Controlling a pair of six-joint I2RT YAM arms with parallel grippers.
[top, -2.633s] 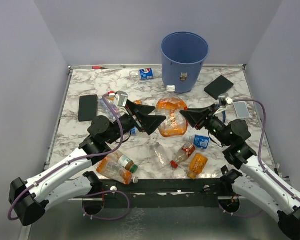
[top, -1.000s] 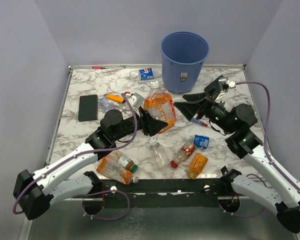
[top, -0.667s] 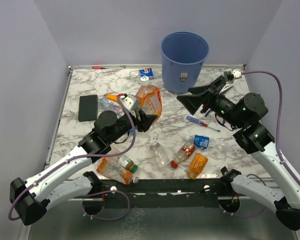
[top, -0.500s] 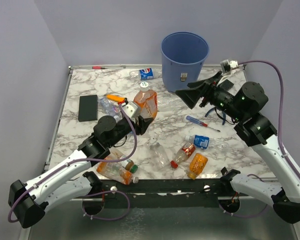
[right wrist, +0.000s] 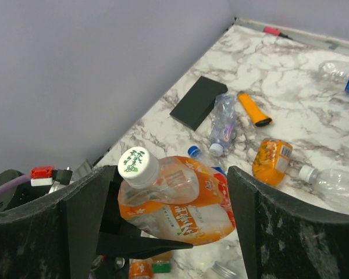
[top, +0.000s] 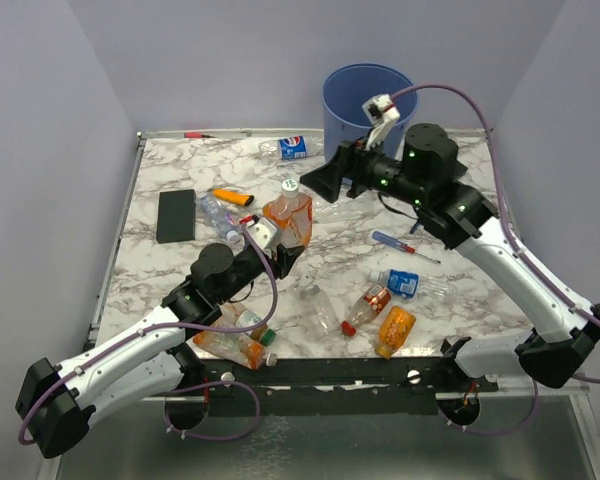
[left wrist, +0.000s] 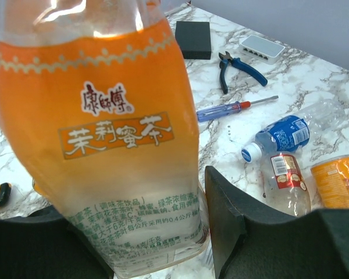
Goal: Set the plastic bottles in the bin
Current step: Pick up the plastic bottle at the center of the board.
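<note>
The orange bottle (top: 288,212) is clamped cap-up by the left gripper (top: 283,252), mid-table and well short of the bin (top: 342,78), and could be knocked loose if the wide-open right gripper (top: 328,181) is closed off-centre.

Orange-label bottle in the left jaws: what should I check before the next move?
1. Grip of the left jaws on the orange-label bottle: ok, clamped.
2. Its white cap points toward the right jaws: ok.
3. Opening of the right jaws: ok, wide.
4. The right jaws around the bottle: not ok, short of it.
5. The bin upright: ok; mouth partly hidden by the right arm.
6. Straight way from bottle to bin: not ok, the right arm stands in it.
</note>
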